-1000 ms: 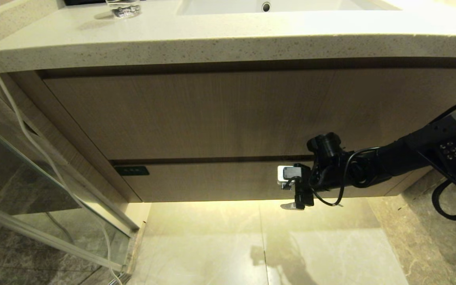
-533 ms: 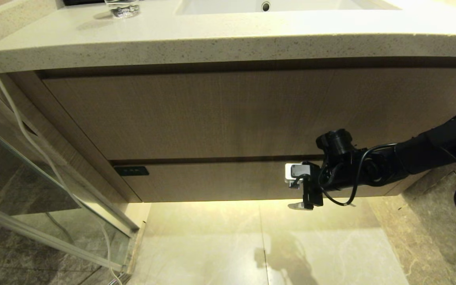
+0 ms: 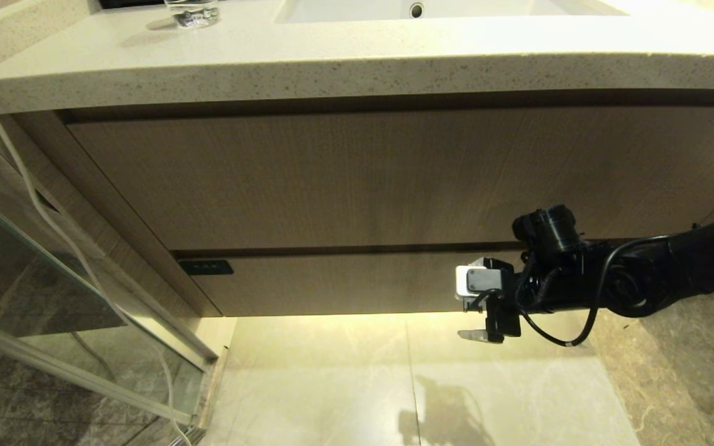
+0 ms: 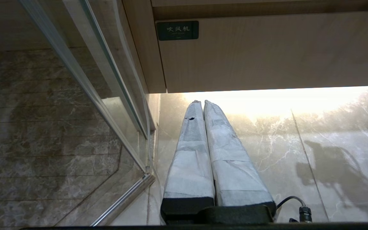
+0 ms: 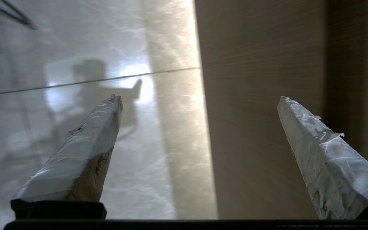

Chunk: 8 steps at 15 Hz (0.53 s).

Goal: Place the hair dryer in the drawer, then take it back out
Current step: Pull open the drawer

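The drawer (image 3: 332, 285) is the shallow light-wood front at the bottom of the vanity, pushed in, with a small black label (image 3: 206, 267) at its left end. Its front also fills the far side of the left wrist view (image 4: 267, 54) and one side of the right wrist view (image 5: 260, 127). My right gripper (image 3: 470, 317) is open at the right part of the drawer's lower edge and holds nothing. One taped finger (image 5: 324, 153) lies against the wood, the other (image 5: 85, 147) over the floor. My left gripper (image 4: 202, 102) is shut and empty, parked low. The hair dryer is out of view.
A taller plain wood panel (image 3: 357, 179) sits above the drawer, under a speckled stone countertop (image 3: 332, 62) with a sink (image 3: 419, 9) and a glass (image 3: 191, 12). A glass shower door (image 3: 53, 291) and a hanging white cord (image 3: 28, 186) stand at the left. Lit marble floor (image 3: 332, 384) lies below.
My right arm has slid to the right and a little lower along the drawer's bottom edge. Its gripper has stayed open. The drawer is still pushed in.
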Tool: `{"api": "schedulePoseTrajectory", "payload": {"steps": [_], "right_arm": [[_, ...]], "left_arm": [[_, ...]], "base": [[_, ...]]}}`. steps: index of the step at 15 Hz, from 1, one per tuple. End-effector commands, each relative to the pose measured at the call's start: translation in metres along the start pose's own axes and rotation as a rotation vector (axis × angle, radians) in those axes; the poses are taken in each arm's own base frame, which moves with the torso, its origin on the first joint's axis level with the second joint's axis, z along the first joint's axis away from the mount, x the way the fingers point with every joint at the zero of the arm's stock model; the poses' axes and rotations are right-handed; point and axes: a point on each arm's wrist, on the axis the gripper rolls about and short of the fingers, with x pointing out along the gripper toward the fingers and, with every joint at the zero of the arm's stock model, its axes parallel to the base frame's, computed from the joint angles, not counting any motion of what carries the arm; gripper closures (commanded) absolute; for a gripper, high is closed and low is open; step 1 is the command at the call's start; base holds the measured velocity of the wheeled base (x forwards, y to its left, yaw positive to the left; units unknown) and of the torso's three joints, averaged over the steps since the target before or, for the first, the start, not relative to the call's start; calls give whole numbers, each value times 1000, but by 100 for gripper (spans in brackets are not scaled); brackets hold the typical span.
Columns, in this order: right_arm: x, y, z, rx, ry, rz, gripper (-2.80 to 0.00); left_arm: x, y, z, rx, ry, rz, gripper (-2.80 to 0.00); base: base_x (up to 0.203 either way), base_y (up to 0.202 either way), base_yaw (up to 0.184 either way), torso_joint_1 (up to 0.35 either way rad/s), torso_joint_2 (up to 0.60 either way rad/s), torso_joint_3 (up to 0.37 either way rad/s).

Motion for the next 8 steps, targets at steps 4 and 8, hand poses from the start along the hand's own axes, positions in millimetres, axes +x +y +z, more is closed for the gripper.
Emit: {"api": "schedulePoseTrajectory", "payload": {"steps": [4,8], "right_arm": [[15,8,23,-80,46,-155,-280],[30,9,20,-85,42,-160,-280]], "left_arm": [[0,0,0,0,1,0,0],[0,0,0,0,0,1,0]], "base": [[0,0,0,0,0,0],[0,0,0,0,0,0]]}}
